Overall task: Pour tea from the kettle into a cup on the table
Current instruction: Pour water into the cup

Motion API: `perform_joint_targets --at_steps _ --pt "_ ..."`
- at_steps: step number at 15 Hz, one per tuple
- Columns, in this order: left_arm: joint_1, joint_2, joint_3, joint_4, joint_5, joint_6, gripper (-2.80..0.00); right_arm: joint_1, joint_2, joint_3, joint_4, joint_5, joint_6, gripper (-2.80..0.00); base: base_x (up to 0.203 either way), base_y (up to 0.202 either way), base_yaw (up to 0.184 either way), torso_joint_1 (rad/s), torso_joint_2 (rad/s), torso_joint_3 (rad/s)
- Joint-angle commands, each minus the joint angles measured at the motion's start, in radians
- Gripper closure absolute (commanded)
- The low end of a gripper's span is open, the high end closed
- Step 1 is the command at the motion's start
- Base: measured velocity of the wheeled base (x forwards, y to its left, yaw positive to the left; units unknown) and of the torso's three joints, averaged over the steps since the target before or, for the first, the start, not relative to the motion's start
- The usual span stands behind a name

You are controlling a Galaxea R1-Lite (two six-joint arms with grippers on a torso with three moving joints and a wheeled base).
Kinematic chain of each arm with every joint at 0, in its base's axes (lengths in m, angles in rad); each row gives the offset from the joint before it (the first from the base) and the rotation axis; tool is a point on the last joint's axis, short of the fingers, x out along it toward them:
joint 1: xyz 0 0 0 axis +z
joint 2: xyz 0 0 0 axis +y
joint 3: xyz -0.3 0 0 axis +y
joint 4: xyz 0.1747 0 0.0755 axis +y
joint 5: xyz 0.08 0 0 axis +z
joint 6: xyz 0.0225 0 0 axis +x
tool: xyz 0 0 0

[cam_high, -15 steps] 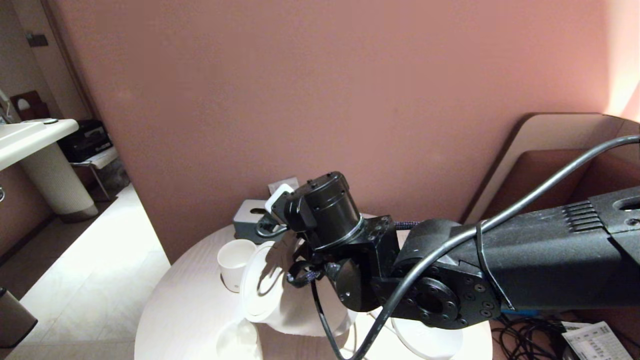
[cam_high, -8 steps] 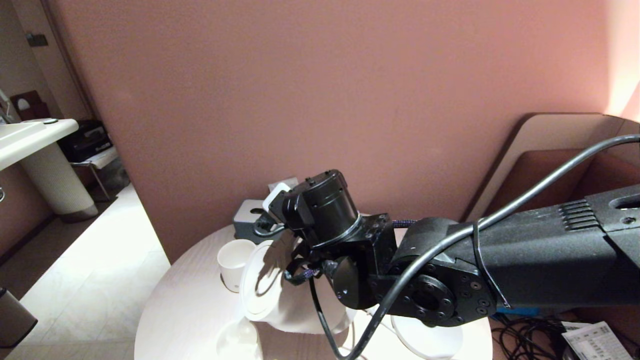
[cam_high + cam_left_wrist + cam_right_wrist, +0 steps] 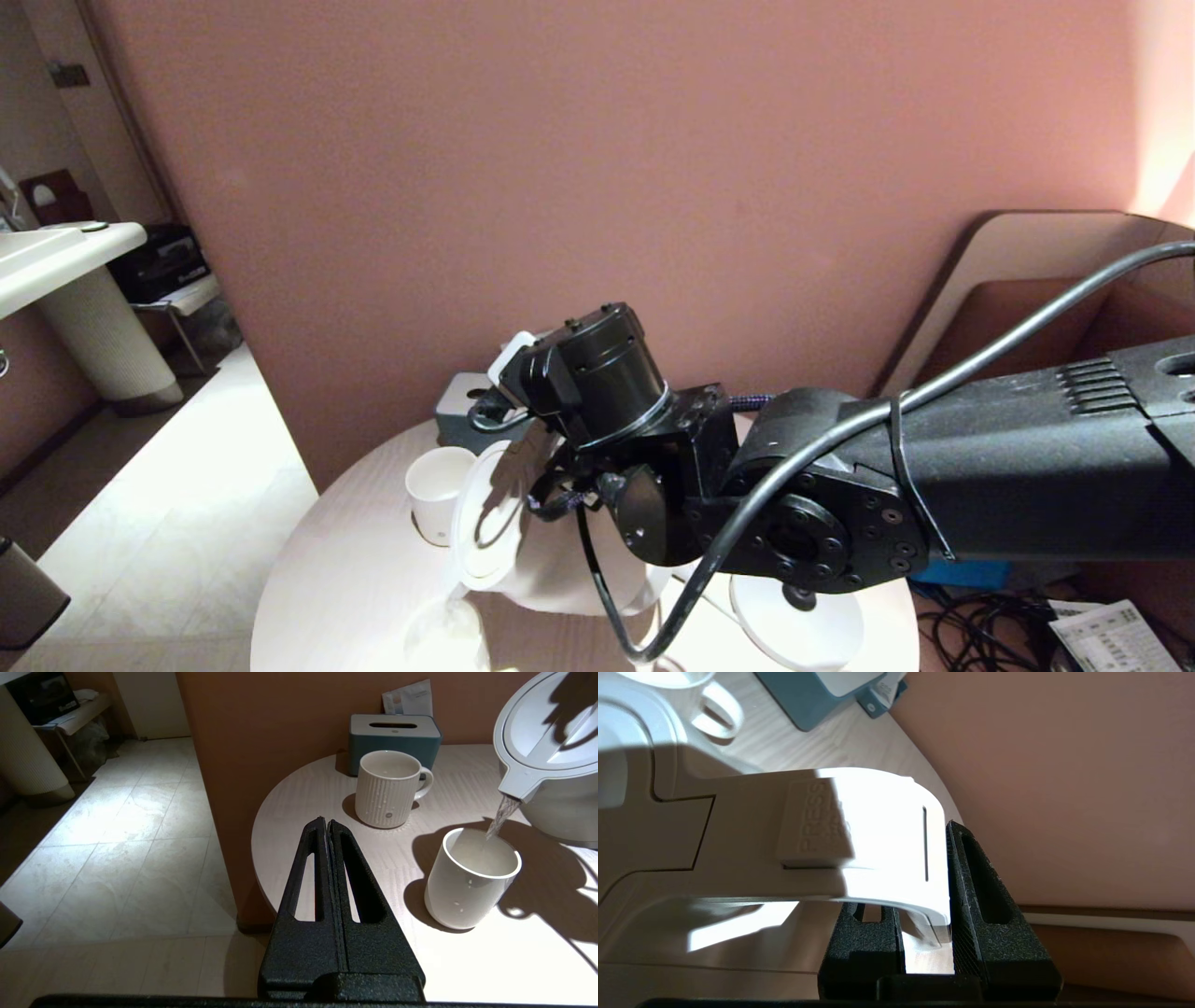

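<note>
The right hand point(image 3: 924, 914) is clamped on the loop handle of the white electric kettle point(image 3: 551, 760), one finger on each side of the handle, and holds the kettle lifted and tipped forward over the round white surface point(image 3: 327, 788). In the head view the right arm reaches in from the right and hides most of the kettle point(image 3: 523, 560); only its flat lid and part of its pale body show below the wrist.

From the left wrist view a thin stream of liquid runs from the kettle's short spout down into the plain white handleless cup point(image 3: 472, 877). The cup stands upright near the surface's front edge, just below and beside the spout, not touching the kettle. In the head view the cup point(image 3: 446, 635) is washed out by bright light at the surface's near edge.

A white ribbed mug point(image 3: 387, 788) with a handle stands upright farther back, apart from the cup and between it and a blue-grey tissue box point(image 3: 395, 730) that sits at the surface's far edge against the wall. The kettle's round white base point(image 3: 794, 621) lies on the right part of the surface, under the right arm.

The left hand point(image 3: 327, 826) hovers off the surface's left edge, above the floor, its two fingers pressed together with nothing between them.
</note>
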Motion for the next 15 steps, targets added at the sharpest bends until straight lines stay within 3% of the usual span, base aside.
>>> perform_joint_targets --at_steps 1,15 --pt "0.000 0.001 0.000 0.000 0.001 0.000 0.00 0.000 0.004 -0.004 0.002 -0.003 -0.003 0.00 0.000 0.000 0.000 0.000 0.00 0.000" --pt "0.000 0.001 0.000 0.000 0.001 0.000 0.00 0.009 0.013 -0.007 0.026 -0.007 -0.017 0.00 0.000 0.000 0.000 0.000 0.00 0.000"
